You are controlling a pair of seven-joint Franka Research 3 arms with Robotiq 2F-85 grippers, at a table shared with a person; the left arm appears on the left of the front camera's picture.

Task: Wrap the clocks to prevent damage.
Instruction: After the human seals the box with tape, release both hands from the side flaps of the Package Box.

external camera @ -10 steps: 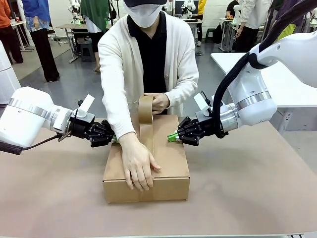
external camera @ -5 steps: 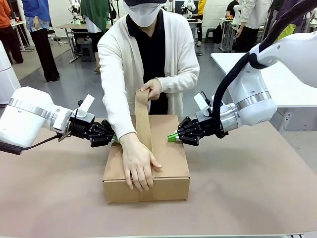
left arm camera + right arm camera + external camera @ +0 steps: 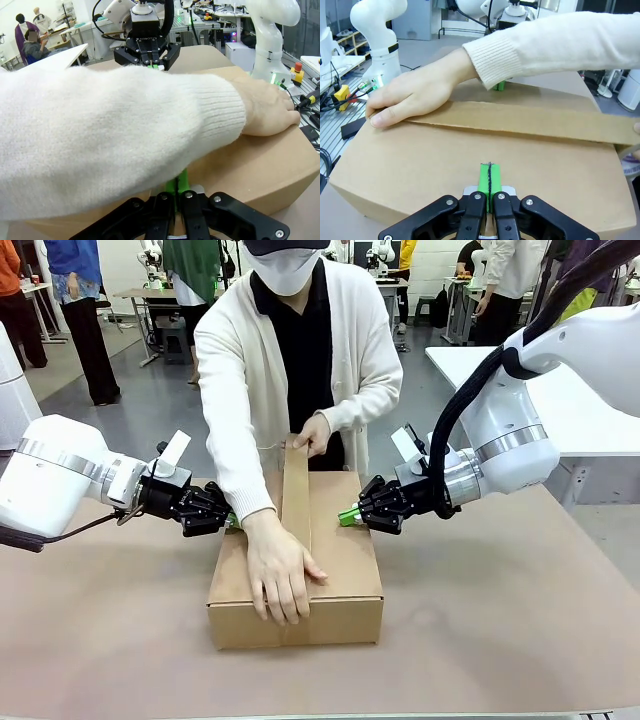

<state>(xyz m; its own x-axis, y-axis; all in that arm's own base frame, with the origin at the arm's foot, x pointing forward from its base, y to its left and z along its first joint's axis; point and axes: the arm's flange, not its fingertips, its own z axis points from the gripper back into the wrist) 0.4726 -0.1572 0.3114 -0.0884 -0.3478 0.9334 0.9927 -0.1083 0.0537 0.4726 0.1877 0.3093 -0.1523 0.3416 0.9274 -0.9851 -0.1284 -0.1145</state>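
Note:
A closed cardboard box [image 3: 340, 550] sits mid-table; the clocks are hidden. A strip of brown tape [image 3: 296, 495] runs along the box's top seam. The person's one hand [image 3: 280, 575] presses the tape at the near edge, and the other hand [image 3: 312, 432] holds it at the far edge. My left gripper [image 3: 232, 521] is shut, its green tips resting on the box's left top edge under the person's white sleeve [image 3: 100, 140]. My right gripper [image 3: 345, 516] is shut too, its tips [image 3: 490, 180] resting on the right top edge of the box [image 3: 445, 170].
The brown tabletop [image 3: 500, 640] is bare around the box. A white table [image 3: 580, 410] stands at the right behind my right arm. People and other tables are farther back in the room.
The person's far hand brought the tape down from its raised position to the box's far edge, laying the strip along the top. Neither gripper has moved.

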